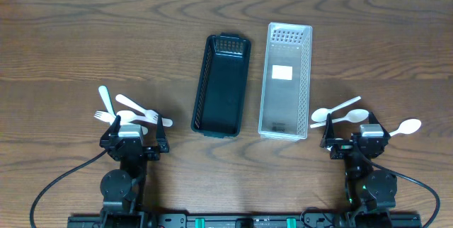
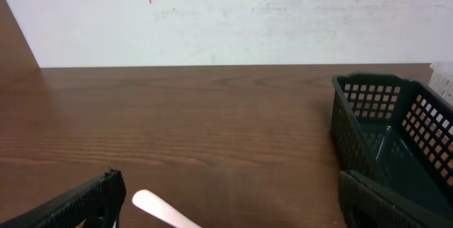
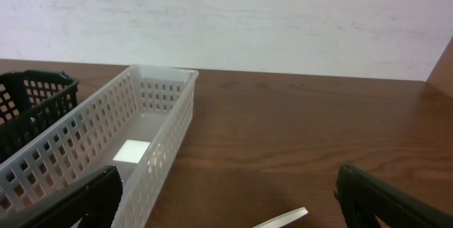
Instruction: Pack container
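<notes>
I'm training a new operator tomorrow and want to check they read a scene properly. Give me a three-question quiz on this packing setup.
1. True or false: the black basket is already full.
2. Which basket lies nearer the right gripper? A) the black one B) the white basket
3. Fill in: the jaws of the left gripper and the right gripper both stand ___.

Key: 1 false, it is empty; 2 B; 3 open.
</notes>
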